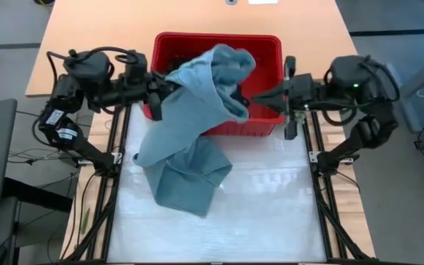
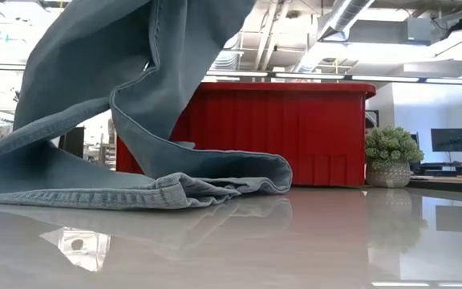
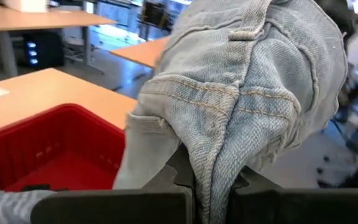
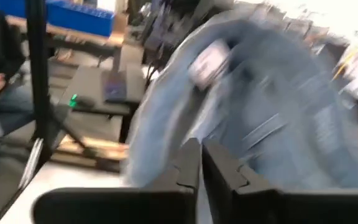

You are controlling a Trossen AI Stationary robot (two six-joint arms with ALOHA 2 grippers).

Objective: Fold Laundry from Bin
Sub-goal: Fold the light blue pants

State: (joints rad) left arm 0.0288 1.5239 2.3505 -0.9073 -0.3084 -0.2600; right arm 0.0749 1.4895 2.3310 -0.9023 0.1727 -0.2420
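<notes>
Barely begun: left pincer (image 1: 155, 94) clamped on jeans (image 1: 197, 110), out of bin (image 1: 267, 44); right pincer (image 1: 252, 99) nearly together, grip unclear; no fold yet.

Bright even overhead light; glossy table (image 2: 311, 241) mirrors bin (image 2: 295, 132); right wrist view motion-blurred.

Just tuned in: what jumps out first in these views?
The light blue-grey jeans, hanging in the air from the left gripper above the red bin's front edge, with their lower end pooled on the white table. The left gripper is shut on the denim by a seam; the right gripper is near the other side.
</notes>
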